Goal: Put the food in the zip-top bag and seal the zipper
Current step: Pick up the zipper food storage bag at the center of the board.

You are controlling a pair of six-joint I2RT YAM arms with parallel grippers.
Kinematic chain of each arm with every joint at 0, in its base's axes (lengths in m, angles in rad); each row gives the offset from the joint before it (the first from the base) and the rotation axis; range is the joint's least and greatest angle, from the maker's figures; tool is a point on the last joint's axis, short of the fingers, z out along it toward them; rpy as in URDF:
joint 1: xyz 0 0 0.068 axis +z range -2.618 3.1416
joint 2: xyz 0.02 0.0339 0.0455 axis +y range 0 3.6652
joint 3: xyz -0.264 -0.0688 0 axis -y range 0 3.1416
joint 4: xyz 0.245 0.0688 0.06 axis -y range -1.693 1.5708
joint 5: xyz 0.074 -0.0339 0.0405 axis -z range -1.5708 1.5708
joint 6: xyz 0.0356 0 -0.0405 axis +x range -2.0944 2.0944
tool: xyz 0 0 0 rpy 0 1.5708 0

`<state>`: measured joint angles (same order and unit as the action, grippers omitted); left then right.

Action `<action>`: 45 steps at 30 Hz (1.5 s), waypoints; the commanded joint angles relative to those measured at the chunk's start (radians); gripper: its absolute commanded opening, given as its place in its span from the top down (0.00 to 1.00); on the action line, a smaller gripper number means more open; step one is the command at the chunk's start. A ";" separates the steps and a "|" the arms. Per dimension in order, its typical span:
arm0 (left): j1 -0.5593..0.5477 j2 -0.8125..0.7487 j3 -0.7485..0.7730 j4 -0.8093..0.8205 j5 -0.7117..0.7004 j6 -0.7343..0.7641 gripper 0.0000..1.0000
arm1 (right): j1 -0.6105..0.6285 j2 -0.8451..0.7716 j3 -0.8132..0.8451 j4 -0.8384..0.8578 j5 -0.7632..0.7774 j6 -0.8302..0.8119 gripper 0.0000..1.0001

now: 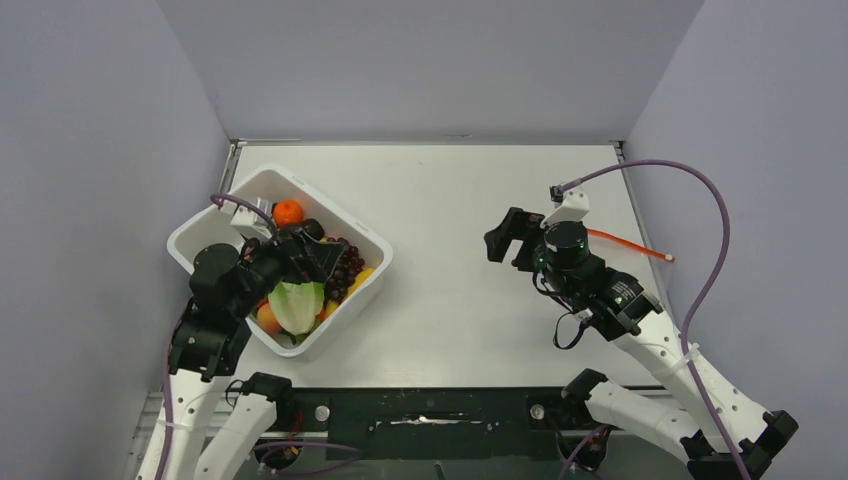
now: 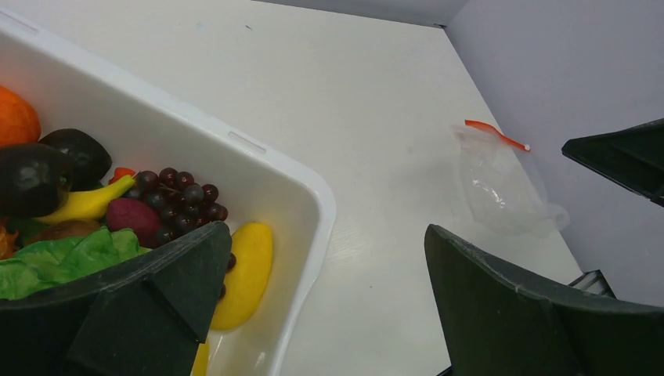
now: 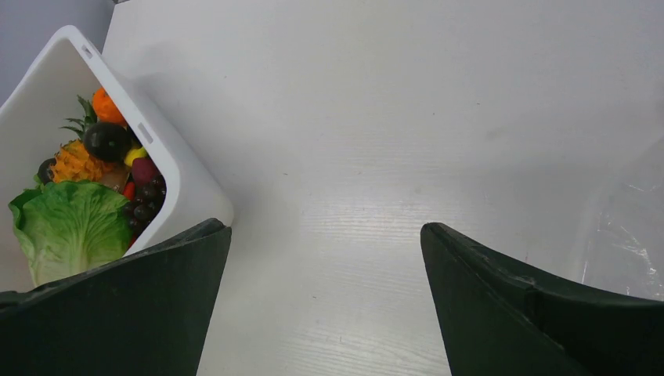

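The food lies piled in a white tub (image 1: 375, 243) on the left: an orange (image 1: 288, 211), green lettuce (image 1: 297, 305), purple grapes (image 2: 176, 200), a banana (image 2: 86, 204) and a dark plum (image 2: 31, 178). My left gripper (image 1: 318, 258) hangs open over the tub's right half, holding nothing. The zip-top bag (image 2: 501, 186) lies flat and empty at the table's right side, its red zipper (image 2: 496, 135) along the far edge. In the top view only the zipper (image 1: 630, 243) shows behind my right arm. My right gripper (image 1: 508, 236) stands open over bare table, left of the bag.
Grey walls close in the table on the left, back and right. The tub sits at an angle near the left wall. In the right wrist view the tub (image 3: 184, 184) is at the left and the bag's crinkled edge (image 3: 626, 235) at the right.
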<state>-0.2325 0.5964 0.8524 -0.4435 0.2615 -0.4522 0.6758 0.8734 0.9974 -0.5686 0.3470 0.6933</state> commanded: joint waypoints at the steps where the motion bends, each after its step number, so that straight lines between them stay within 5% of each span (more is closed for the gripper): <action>1: 0.006 0.007 0.004 0.028 0.032 -0.001 0.03 | 0.005 -0.001 0.003 0.058 0.009 0.009 0.02; 14: 0.005 0.054 -0.029 0.038 -0.067 -0.018 0.03 | -0.044 0.140 0.094 -0.042 0.253 -0.040 0.02; 21: 0.006 0.024 -0.077 0.102 -0.004 0.045 0.03 | -0.248 0.306 0.082 -0.045 0.306 -0.118 0.01; 35: 0.003 -0.088 -0.218 0.184 -0.061 0.094 0.03 | -0.436 0.584 0.058 0.064 0.314 -0.217 0.51; 45: -0.002 -0.174 -0.259 0.191 -0.098 0.122 0.03 | -0.504 0.726 0.027 0.098 0.259 -0.190 0.62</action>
<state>-0.2329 0.4557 0.5896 -0.3313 0.1940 -0.3576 0.1936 1.5814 1.0351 -0.5259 0.6090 0.4900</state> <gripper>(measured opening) 0.971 0.379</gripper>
